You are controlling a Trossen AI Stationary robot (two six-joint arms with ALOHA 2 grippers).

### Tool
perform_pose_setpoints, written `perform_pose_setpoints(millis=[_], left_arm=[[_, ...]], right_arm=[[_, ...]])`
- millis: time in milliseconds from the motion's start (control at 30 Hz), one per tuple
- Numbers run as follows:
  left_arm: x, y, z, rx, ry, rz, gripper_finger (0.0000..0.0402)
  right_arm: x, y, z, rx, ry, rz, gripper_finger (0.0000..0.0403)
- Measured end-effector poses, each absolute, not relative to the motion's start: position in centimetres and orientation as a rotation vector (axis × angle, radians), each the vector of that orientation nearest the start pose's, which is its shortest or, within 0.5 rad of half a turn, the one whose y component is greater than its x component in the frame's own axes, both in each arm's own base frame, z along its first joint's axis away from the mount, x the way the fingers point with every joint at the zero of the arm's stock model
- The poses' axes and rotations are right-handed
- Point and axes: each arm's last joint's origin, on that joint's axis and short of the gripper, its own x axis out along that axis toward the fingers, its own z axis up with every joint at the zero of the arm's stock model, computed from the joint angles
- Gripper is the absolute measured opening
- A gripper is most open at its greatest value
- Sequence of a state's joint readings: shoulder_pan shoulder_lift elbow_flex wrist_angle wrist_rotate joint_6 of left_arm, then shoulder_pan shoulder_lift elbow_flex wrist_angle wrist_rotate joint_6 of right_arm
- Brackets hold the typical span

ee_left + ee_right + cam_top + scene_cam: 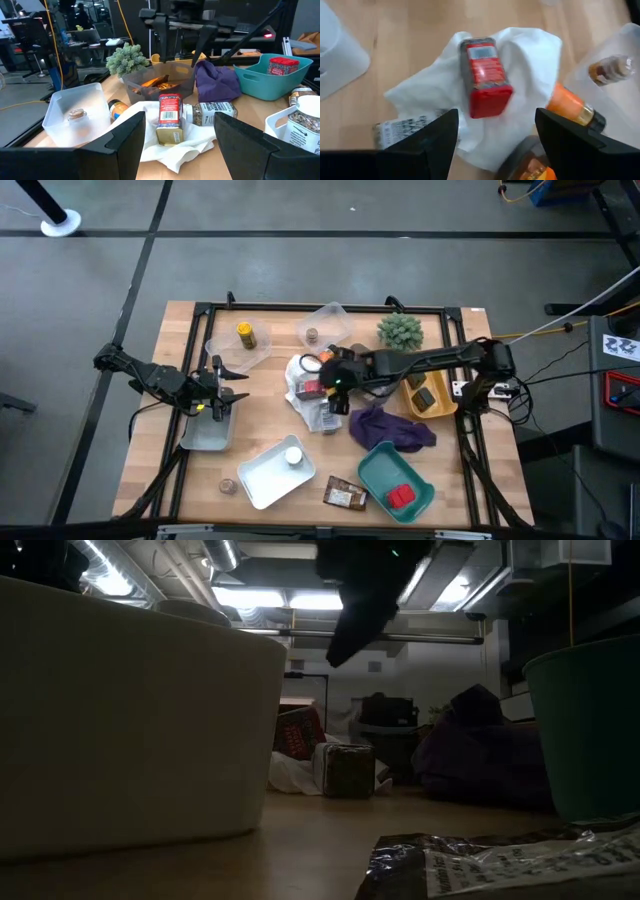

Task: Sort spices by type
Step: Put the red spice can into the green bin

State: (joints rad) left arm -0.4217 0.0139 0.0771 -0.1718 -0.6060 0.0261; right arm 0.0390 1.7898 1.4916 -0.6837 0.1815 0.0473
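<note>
The red spice tin (484, 76) lies flat on the white cloth (530, 60) mid-tabletop, its long axis running from the cloth's edge toward its middle. The right hand (338, 384) hangs directly over it, fingers wide, holding nothing, arm stretched across. The left hand (222, 392), also wide and empty, hovers over a white tray (205, 435).

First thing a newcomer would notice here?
The right gripper hanging with open jaws over the red spice box, which lies on the crumpled white cloth mid-table. Next, the teal tray at the near right holding another red box, with the purple cloth beside it. The left gripper waits over the left tray.
</note>
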Motion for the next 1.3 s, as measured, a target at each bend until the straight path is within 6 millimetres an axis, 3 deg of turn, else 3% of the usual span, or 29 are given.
perform_pose_setpoints(millis=[200,300,467,800,1300], left_arm=[[8.7,-2.1,17.3,0.080,0.097,0.183,0.0224],[8.7,-2.1,17.3,0.079,0.097,0.183,0.0224],[8.7,-2.1,17.3,0.079,0.097,0.183,0.0224],[8.7,-2.1,17.3,0.079,0.097,0.183,0.0224],[8.7,-2.1,17.3,0.079,0.097,0.183,0.0224]], right_arm=[[34.6,-0.4,24.9,-0.041,0.727,-0.145,0.0264],[32.9,-1.1,22.9,-0.023,0.650,-0.148,0.0264],[31.8,-2.1,20.2,0.037,0.502,-0.153,0.0264],[32.9,-2.6,17.4,0.026,0.465,-0.088,0.0264],[34.5,-2.6,15.0,0.021,0.443,-0.037,0.0264]])
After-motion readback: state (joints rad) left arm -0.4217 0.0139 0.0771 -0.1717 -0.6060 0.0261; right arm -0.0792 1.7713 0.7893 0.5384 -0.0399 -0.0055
